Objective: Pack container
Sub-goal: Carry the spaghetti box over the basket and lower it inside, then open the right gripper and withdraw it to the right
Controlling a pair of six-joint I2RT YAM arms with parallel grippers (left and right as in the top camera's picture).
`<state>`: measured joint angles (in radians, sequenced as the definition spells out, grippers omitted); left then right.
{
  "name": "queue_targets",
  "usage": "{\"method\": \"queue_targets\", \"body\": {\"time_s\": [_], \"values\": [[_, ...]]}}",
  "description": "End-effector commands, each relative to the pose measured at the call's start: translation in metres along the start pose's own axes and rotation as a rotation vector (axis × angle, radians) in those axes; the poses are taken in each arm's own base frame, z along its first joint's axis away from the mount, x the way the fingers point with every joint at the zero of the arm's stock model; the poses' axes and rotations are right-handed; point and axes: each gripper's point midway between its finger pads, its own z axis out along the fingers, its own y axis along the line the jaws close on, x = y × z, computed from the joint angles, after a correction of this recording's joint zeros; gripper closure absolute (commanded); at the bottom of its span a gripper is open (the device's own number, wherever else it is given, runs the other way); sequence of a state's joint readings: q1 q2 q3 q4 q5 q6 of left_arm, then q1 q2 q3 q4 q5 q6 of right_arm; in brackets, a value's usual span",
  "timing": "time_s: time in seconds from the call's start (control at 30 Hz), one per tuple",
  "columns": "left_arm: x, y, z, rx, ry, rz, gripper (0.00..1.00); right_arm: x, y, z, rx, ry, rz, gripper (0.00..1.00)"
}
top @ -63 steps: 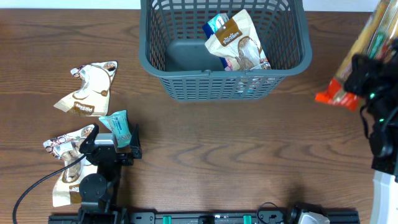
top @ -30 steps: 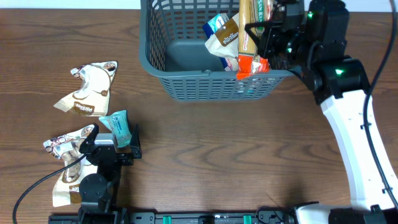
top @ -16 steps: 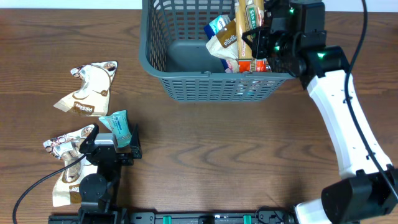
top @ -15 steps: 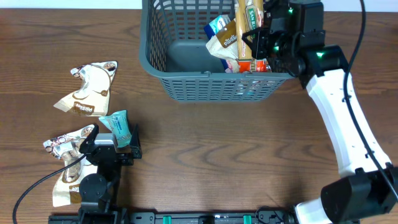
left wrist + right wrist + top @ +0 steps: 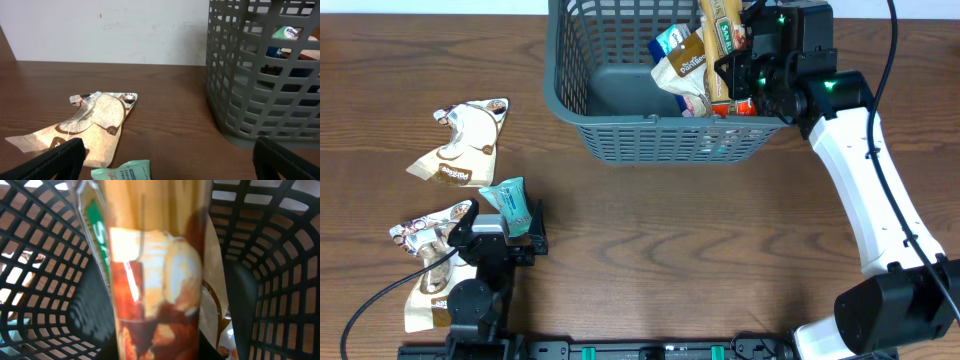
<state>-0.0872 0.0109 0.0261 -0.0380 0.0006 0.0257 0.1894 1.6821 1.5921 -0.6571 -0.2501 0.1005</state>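
The dark grey-blue container [image 5: 620, 130] stands at the table's back centre; its slotted wall shows in the left wrist view [image 5: 250, 100] and surrounds the right wrist view [image 5: 40, 255]. My right gripper [image 5: 745, 72] is shut on a long noodle packet [image 5: 718, 35] with a green label and red end. It holds the packet upright inside the container's right side [image 5: 155, 280]. A brown-white pouch [image 5: 682, 68] and a blue packet [image 5: 670, 40] lie in the container. My left gripper [image 5: 505, 222] is open and empty at the front left, fingers [image 5: 172, 165] wide apart.
A teal wipes packet [image 5: 510, 203] lies at my left gripper's tips and shows in the left wrist view [image 5: 122, 171]. One brown-white pouch [image 5: 465, 140] lies at the left [image 5: 90, 122]. Another pouch [image 5: 425, 235] lies beside the left arm.
My right arm swung in from the right edge with the long packet and brought it down into the container's right side. The left arm has not moved.
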Motion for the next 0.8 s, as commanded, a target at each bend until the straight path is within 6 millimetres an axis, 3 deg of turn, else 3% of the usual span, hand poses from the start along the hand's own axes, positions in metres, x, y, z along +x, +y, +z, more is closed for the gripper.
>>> {"method": "queue_targets", "body": {"time_s": [0.0, 0.13, 0.2, 0.3, 0.43, 0.63, 0.77], "values": [[0.018, 0.001, 0.001, -0.007, 0.051, 0.002, 0.01, -0.024, 0.011, -0.017, -0.015, -0.078, -0.053, 0.82], [0.018, 0.001, 0.001, -0.007, 0.051, 0.002, 0.01, -0.021, 0.007, -0.017, 0.004, -0.068, -0.053, 0.65], [0.018, 0.001, 0.001, -0.007, 0.051, 0.002, 0.01, -0.021, 0.007, -0.017, 0.004, -0.067, -0.053, 0.48], [0.018, 0.001, 0.001, -0.007, 0.051, 0.002, 0.01, -0.021, 0.007, -0.017, 0.005, -0.067, -0.058, 0.34], [0.018, 0.001, 0.001, -0.007, 0.051, 0.002, 0.01, -0.024, 0.007, -0.017, 0.008, -0.077, -0.062, 0.02], [0.018, 0.001, 0.001, -0.007, 0.051, 0.002, 0.01, -0.049, -0.006, -0.034, 0.074, -0.146, -0.06, 0.01], [0.018, 0.001, 0.001, -0.007, 0.051, 0.002, 0.01, -0.085, -0.035, -0.075, 0.219, -0.232, -0.035, 0.01]]}}
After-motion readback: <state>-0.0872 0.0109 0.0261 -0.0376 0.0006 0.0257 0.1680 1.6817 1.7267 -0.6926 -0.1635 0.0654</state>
